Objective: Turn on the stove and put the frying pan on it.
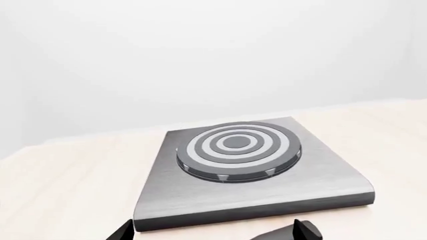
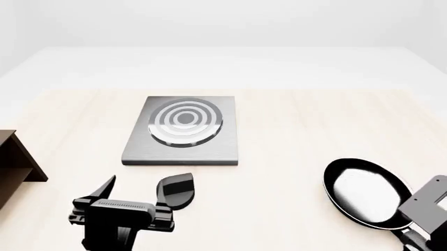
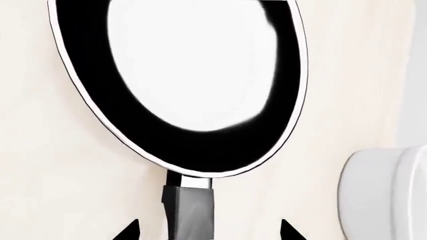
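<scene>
The stove (image 2: 183,149) is a flat grey plate with a ringed burner (image 2: 185,121), lying mid-table. Its black round knob (image 2: 177,189) sits apart, in front of the plate. My left gripper (image 2: 136,194) is open just before the stove's near edge, one finger next to the knob. In the left wrist view the stove (image 1: 253,195) fills the middle and the knob (image 1: 277,235) shows beside one fingertip of the left gripper (image 1: 215,234). The black frying pan (image 2: 365,192) lies at the right. My right gripper (image 3: 208,232) is open, its fingers either side of the pan handle (image 3: 190,207), apart from it.
A dark brown wooden shelf (image 2: 14,162) stands at the table's left edge. A white bowl (image 3: 390,195) sits close beside the pan handle. The right arm's grey wrist (image 2: 426,206) overlaps the pan's near side in the head view.
</scene>
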Robot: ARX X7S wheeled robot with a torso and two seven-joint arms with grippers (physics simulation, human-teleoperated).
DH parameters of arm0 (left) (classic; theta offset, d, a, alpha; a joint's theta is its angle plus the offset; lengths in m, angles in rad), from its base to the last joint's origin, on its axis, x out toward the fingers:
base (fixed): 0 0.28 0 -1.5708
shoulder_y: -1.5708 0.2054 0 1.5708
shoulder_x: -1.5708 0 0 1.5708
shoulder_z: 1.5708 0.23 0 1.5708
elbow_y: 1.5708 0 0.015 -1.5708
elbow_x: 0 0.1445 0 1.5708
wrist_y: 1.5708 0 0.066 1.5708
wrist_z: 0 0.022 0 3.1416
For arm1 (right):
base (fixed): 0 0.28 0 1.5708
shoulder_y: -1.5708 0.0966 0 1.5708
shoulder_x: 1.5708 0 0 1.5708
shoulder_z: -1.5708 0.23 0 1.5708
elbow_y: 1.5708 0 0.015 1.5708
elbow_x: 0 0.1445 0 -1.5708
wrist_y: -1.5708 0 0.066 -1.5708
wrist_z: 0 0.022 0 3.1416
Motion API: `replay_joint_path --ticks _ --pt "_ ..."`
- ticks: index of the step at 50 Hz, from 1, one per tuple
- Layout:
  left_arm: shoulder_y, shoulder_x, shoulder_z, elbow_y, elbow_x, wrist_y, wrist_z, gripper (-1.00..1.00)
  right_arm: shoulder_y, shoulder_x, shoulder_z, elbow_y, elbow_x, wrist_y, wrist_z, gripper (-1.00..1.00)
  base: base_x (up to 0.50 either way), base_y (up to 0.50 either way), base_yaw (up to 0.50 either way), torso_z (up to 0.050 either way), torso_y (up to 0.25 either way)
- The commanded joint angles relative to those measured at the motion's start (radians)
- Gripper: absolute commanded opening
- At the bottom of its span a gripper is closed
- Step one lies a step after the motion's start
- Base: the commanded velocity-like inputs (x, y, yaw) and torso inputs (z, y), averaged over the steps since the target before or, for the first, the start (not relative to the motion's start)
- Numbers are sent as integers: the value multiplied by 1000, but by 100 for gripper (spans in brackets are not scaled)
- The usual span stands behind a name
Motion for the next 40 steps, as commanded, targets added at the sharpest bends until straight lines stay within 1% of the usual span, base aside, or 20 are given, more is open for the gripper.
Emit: replay_joint_path --ticks 1,6,11,16,26,40 --pt "-3 -4 -1 2 -3 -3 -7 100 -44 -25 -13 55 -10 -57 18 100 0 0 0 0 0" --pt "-4 -4 1 1 -3 -3 -9 100 -68 -23 -27 69 -23 -78 19 100 0 0 0 0 0" --pt "-4 -5 3 -3 -2 1 -9 100 -67 -49 -59 110 -103 -66 47 100 0 0 0 0 0" --pt "-6 -6 5 -4 -3 -1 -11 100 -76 -55 -36 132 -65 -97 48 100 0 0 0 0 0" --pt "-6 -9 8 0 -4 -4 -15 100 -100 -65 -45 160 -80 -132 55 100 0 0 0 0 0" --pt "-9 -12 9 -3 -6 -3 -21 100 -108 -128 -79 241 -126 -173 18 100 5 -1 2 -1 0"
